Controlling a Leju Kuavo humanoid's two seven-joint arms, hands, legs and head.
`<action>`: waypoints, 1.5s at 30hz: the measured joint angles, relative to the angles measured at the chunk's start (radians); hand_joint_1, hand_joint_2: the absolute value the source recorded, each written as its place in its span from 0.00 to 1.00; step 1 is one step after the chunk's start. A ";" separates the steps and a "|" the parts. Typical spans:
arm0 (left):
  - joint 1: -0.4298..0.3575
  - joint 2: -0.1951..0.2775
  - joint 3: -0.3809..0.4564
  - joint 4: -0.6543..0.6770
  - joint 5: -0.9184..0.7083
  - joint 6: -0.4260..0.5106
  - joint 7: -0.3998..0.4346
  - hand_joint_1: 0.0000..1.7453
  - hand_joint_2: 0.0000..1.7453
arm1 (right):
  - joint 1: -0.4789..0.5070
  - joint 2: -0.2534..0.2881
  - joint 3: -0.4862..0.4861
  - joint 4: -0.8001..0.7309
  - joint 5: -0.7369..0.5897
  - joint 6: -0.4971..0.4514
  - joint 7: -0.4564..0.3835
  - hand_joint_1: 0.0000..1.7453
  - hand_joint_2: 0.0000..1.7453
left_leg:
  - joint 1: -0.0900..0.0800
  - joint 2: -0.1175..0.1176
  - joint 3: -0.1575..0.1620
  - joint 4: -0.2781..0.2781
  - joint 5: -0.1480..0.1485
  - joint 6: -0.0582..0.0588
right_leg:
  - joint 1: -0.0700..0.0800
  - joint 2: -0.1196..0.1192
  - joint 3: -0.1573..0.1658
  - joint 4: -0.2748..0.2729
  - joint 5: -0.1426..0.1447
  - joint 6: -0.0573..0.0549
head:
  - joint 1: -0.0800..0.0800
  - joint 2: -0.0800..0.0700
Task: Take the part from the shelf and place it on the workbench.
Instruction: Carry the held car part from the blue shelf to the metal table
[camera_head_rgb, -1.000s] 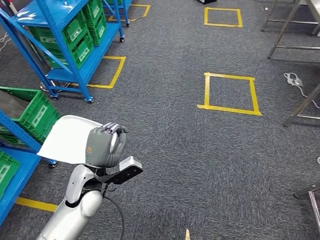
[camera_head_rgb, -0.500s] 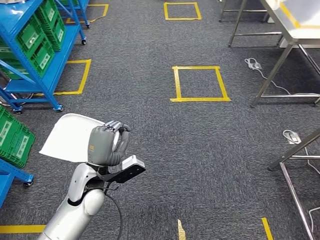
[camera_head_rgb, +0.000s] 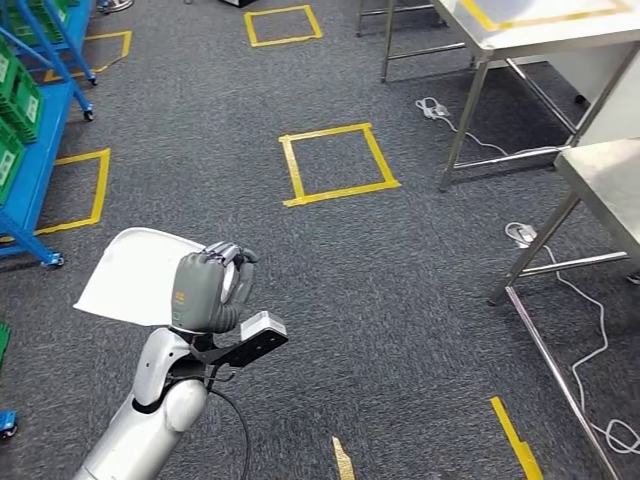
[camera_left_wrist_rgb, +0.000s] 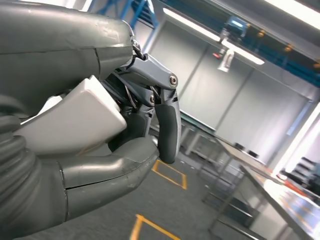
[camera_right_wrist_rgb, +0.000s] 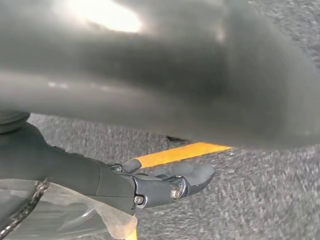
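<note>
Left hand (camera_head_rgb: 205, 290) grips the white part (camera_head_rgb: 140, 275); right hand's (camera_right_wrist_rgb: 166, 185) fingers look loosely extended, grasp unclear.

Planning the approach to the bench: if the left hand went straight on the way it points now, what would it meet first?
The way looks free near the left hand, which holds the white part. Farther ahead stand the metal workbenches, though depth is unclear.

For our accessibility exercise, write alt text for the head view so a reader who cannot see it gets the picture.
The robot's left hand grips a flat white part above grey carpet. Ahead on the floor is a yellow tape square; steel workbenches stand to the right and a blue shelf with green crates to the left.
</note>
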 joint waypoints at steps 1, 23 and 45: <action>0.000 0.000 0.000 0.000 0.000 0.000 0.000 1.00 1.00 | 0.000 0.000 0.000 0.000 0.000 0.000 0.000 0.00 0.00 | 0.000 -0.026 0.027 -0.066 0.031 0.007 | 0.001 0.014 0.000 0.001 0.001 0.002 | 0.001 0.000; 0.006 -0.007 0.000 0.000 0.007 0.006 -0.005 1.00 1.00 | 0.007 -0.002 0.000 0.000 0.010 -0.008 0.005 0.00 0.00 | -0.001 0.100 0.083 -0.150 0.016 -0.023 | -0.004 -0.118 -0.004 -0.009 0.004 0.004 | 0.010 0.000; 0.067 0.010 -0.001 0.019 0.066 0.013 -0.016 1.00 1.00 | 0.048 -0.017 0.008 0.000 0.083 -0.017 0.139 0.00 0.00 | 0.003 0.080 0.098 -0.203 0.054 0.021 | -0.009 -0.098 -0.121 0.194 -0.061 0.057 | 0.023 0.000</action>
